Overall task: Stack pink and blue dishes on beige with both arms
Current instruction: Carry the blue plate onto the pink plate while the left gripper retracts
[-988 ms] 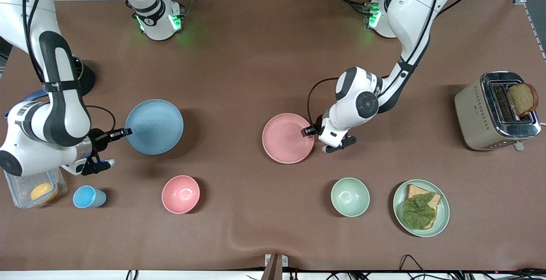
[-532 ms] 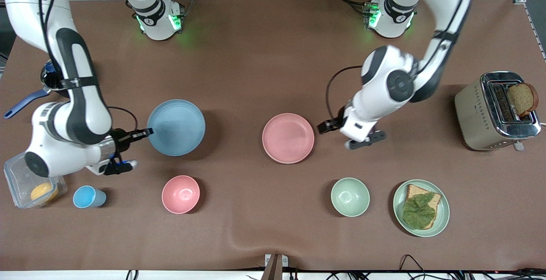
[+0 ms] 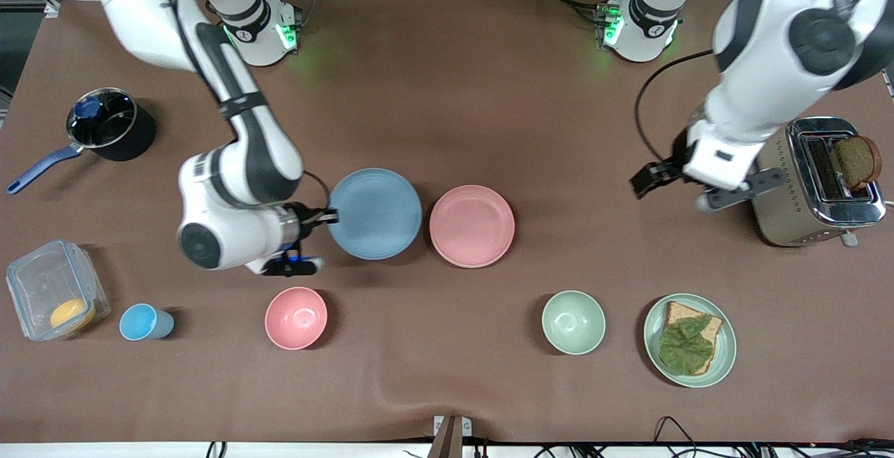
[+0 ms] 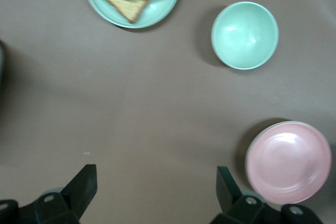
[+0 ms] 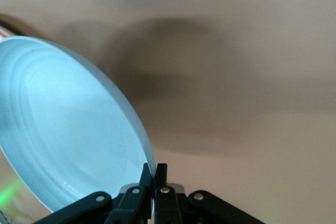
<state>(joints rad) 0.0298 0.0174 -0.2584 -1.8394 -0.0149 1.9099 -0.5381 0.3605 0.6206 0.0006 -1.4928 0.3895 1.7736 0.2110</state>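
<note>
The light blue plate [image 3: 377,212] hangs well above the table beside the pale pink plate [image 3: 472,226], toward the right arm's end. My right gripper [image 3: 328,218] is shut on its rim; the right wrist view shows the fingers [image 5: 154,174] pinching the blue plate [image 5: 68,129] above its shadow. My left gripper [image 3: 674,191] is open, empty and raised, over the table next to the toaster. Its wrist view shows the spread left gripper [image 4: 155,192] above bare table, with the pink plate [image 4: 287,162] off to one side. The beige plate is hidden; a thin pale edge under the pink plate may be it.
A toaster [image 3: 814,179] holding bread stands at the left arm's end. Nearer the camera lie a pink bowl [image 3: 296,317], a green bowl [image 3: 573,322], a green plate [image 3: 726,346] with bread and a leaf, a blue cup [image 3: 143,322] and a clear box [image 3: 42,280]. A pot [image 3: 112,123] stands at the right arm's end.
The right arm has carried the blue plate toward the pink plate. The left gripper has let go of the pink plate's rim, risen and swung toward the toaster.
</note>
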